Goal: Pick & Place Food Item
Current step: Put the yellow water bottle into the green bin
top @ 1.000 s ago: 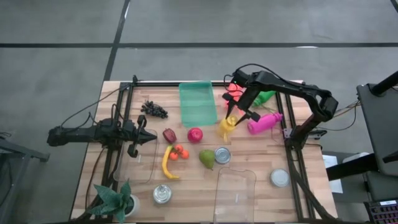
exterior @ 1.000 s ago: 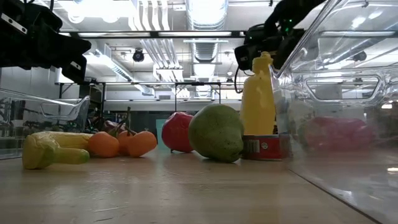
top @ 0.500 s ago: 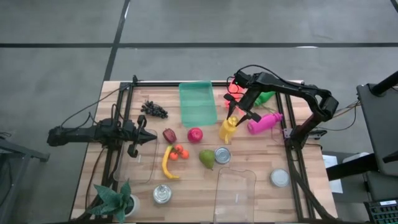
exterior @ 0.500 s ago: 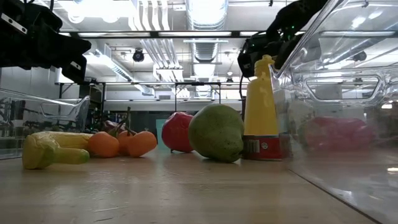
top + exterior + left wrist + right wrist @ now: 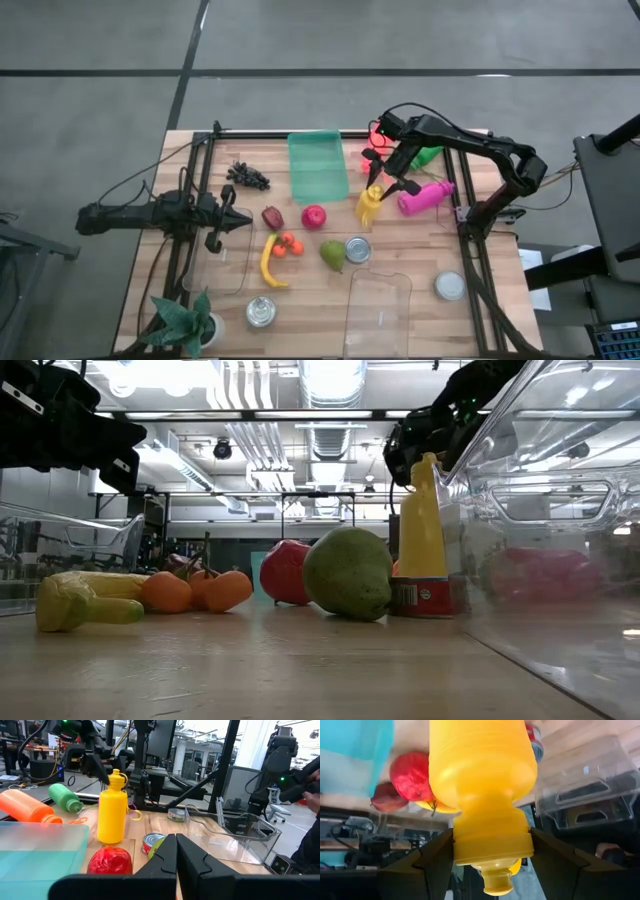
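A yellow squeeze bottle [image 5: 367, 205] is right of the table's middle, between the green tray [image 5: 318, 165] and a pink bottle [image 5: 425, 197]. My right gripper [image 5: 386, 182] holds its top end; it also shows in the low view [image 5: 432, 438] and the left wrist view [image 5: 107, 770]. In the left wrist view the yellow bottle [image 5: 112, 812] is upright with its base just above the table top. My left gripper [image 5: 240, 222] waits shut at the table's left side, touching nothing. My right gripper pinches the bottle's ribbed neck [image 5: 490, 837], just below the cap, between its two fingers [image 5: 432, 862]. The fingers slant down from the table's far right and lie across the neck. The bottle hangs upright below them, its base just clear of the wood.
A red apple [image 5: 314, 216], a pear [image 5: 332, 254] and a can [image 5: 357, 249] lie close by the bottle. Tomatoes, a banana [image 5: 268, 262] and grapes [image 5: 247, 176] lie to the left. Green and orange bottles lie at the far right. Clear tubs [image 5: 378, 310] stand near the front edge.
My right gripper has rolled at the wrist while keeping its hold. The yellow bottle has come down a little with it.
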`<state>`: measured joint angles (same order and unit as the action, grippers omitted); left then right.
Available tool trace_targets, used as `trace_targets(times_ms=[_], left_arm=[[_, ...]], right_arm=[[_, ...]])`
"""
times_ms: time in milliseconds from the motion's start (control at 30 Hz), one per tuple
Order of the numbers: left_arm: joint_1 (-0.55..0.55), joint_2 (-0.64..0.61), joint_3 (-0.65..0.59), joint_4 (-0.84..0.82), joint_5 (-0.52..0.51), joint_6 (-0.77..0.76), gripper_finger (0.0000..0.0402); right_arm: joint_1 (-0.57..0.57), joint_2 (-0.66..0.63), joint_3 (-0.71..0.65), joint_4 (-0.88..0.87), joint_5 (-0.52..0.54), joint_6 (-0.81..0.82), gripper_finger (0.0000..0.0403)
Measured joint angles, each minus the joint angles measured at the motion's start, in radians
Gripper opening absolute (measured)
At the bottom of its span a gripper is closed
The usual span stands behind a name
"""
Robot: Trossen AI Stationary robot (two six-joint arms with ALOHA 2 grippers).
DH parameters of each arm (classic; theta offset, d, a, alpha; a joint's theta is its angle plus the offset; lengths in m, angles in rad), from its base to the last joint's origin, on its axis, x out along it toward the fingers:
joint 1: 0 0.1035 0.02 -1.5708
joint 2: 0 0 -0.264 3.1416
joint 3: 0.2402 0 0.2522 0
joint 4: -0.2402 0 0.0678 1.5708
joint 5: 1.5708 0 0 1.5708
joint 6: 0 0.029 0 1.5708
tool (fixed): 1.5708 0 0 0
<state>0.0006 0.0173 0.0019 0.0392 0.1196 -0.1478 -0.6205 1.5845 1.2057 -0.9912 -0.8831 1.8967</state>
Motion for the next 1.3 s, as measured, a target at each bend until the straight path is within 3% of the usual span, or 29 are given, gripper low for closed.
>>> trace_targets(times_ms=[300,700,1300], left_arm=[[0.0,0.0,0.0,0.0,0.0,0.0,0.0001],[0.0,0.0,0.0,0.0,0.0,0.0,0.0001],[0.0,0.0,0.0,0.0,0.0,0.0,0.0001]], right_arm=[[0.0,-0.01,0.017,-0.02,0.018,0.062,0.023],[-0.01,-0.011,0.225,-0.039,0.098,0.176,0.023],[-0.057,0.216,0.479,-0.022,0.009,0.172,0.023]])
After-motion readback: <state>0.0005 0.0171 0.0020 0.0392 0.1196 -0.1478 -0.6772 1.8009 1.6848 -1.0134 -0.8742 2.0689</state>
